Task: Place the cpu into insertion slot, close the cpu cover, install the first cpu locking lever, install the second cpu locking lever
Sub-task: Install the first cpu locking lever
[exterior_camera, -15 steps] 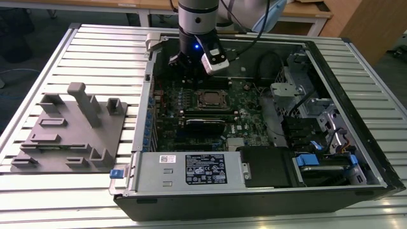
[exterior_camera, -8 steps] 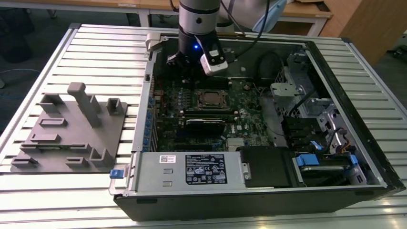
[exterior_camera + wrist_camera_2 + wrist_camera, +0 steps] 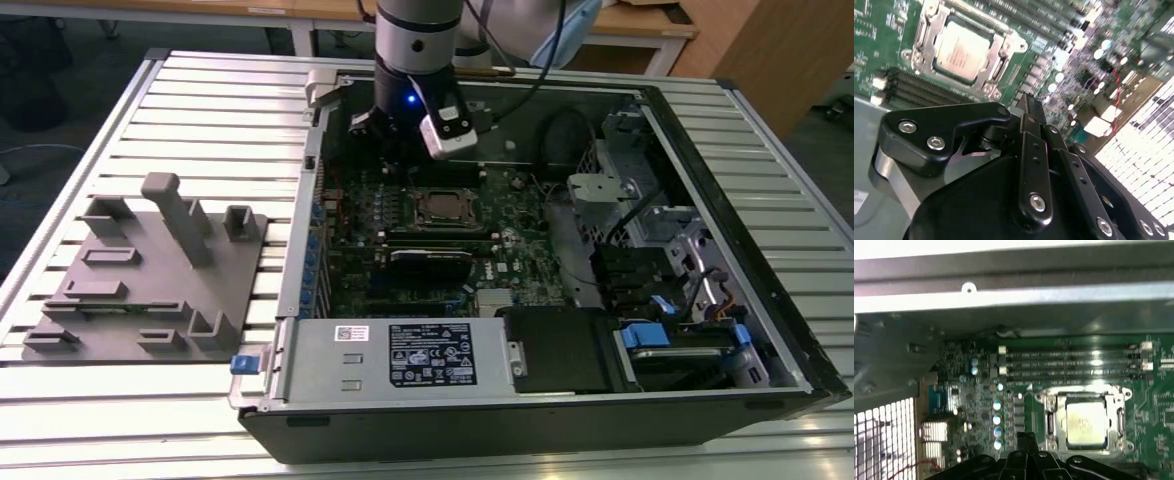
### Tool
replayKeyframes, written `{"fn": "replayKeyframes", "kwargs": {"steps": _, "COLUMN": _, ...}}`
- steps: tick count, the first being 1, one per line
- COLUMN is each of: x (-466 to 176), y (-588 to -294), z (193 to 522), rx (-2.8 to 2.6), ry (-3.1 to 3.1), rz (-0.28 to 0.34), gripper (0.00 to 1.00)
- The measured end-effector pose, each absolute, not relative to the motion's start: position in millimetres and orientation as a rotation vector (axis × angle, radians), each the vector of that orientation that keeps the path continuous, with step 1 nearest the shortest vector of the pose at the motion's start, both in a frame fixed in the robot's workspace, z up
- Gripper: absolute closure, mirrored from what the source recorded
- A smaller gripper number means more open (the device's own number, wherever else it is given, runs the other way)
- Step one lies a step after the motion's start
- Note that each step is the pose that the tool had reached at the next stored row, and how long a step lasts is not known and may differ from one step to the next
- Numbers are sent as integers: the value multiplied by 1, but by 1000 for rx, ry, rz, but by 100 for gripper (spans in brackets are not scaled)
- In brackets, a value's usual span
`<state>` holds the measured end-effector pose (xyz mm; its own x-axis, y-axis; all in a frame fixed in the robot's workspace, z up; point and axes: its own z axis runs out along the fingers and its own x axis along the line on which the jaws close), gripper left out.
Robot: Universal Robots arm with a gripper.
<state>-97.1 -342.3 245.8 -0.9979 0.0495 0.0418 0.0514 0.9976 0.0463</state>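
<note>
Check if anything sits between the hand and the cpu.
Nothing visible. In the first wrist view the hand hovers beside the cpu, which lies framed by the cpu cover; only low board parts lie between.

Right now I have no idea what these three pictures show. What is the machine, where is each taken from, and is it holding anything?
It is one robot arm reaching into an open computer case that lies on a slatted metal table. The exterior view looks on from off the arm; at its left a grey fixture sits on the table. Both wrist views come from cameras riding on the arm, looking past the black gripper at the green motherboard. The cpu is not in the gripper: it lies in its socket, framed by the silver cpu cover.
</note>
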Motion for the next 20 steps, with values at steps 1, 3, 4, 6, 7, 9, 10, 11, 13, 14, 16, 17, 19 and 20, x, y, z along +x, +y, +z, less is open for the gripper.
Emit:
{"fn": "replayKeyframes", "kwargs": {"steps": 1, "x": -97, "y": -342, "z": 246, "rx": -78, "ry": -3099, "rz": -76, "gripper": 90}}
{"fn": "replayKeyframes", "kwargs": {"steps": 3, "x": -98, "y": -342, "z": 246, "rx": -78, "ry": -3099, "rz": -80, "gripper": 90}}
{"fn": "replayKeyframes", "kwargs": {"steps": 4, "x": -98, "y": -342, "z": 246, "rx": -78, "ry": -3099, "rz": -88, "gripper": 90}}
{"fn": "replayKeyframes", "kwargs": {"steps": 6, "x": -100, "y": -342, "z": 245, "rx": -78, "ry": -3098, "rz": -97, "gripper": 90}}
{"fn": "replayKeyframes", "kwargs": {"steps": 7, "x": -102, "y": -342, "z": 245, "rx": -78, "ry": -3098, "rz": -100, "gripper": 90}}
{"fn": "replayKeyframes", "kwargs": {"steps": 9, "x": -104, "y": -342, "z": 245, "rx": -77, "ry": -3097, "rz": -117, "gripper": 90}}
{"fn": "replayKeyframes", "kwargs": {"steps": 10, "x": -105, "y": -342, "z": 245, "rx": -77, "ry": -3096, "rz": -129, "gripper": 90}}
{"fn": "replayKeyframes", "kwargs": {"steps": 11, "x": -106, "y": -343, "z": 245, "rx": -77, "ry": -3096, "rz": -143, "gripper": 90}}
{"fn": "replayKeyframes", "kwargs": {"steps": 13, "x": -106, "y": -343, "z": 245, "rx": -76, "ry": -3092, "rz": -194, "gripper": 90}}
{"fn": "replayKeyframes", "kwargs": {"steps": 14, "x": -107, "y": -343, "z": 245, "rx": -75, "ry": -3090, "rz": -220, "gripper": 90}}
{"fn": "replayKeyframes", "kwargs": {"steps": 16, "x": -107, "y": -343, "z": 245, "rx": -74, "ry": -3085, "rz": -267, "gripper": 90}}
{"fn": "replayKeyframes", "kwargs": {"steps": 17, "x": -108, "y": -344, "z": 245, "rx": -74, "ry": -3084, "rz": -278, "gripper": 90}}
{"fn": "replayKeyframes", "kwargs": {"steps": 19, "x": -108, "y": -343, "z": 245, "rx": -74, "ry": -3084, "rz": -279, "gripper": 90}}
{"fn": "replayKeyframes", "kwargs": {"steps": 20, "x": -108, "y": -343, "z": 245, "rx": -74, "ry": -3084, "rz": -280, "gripper": 90}}
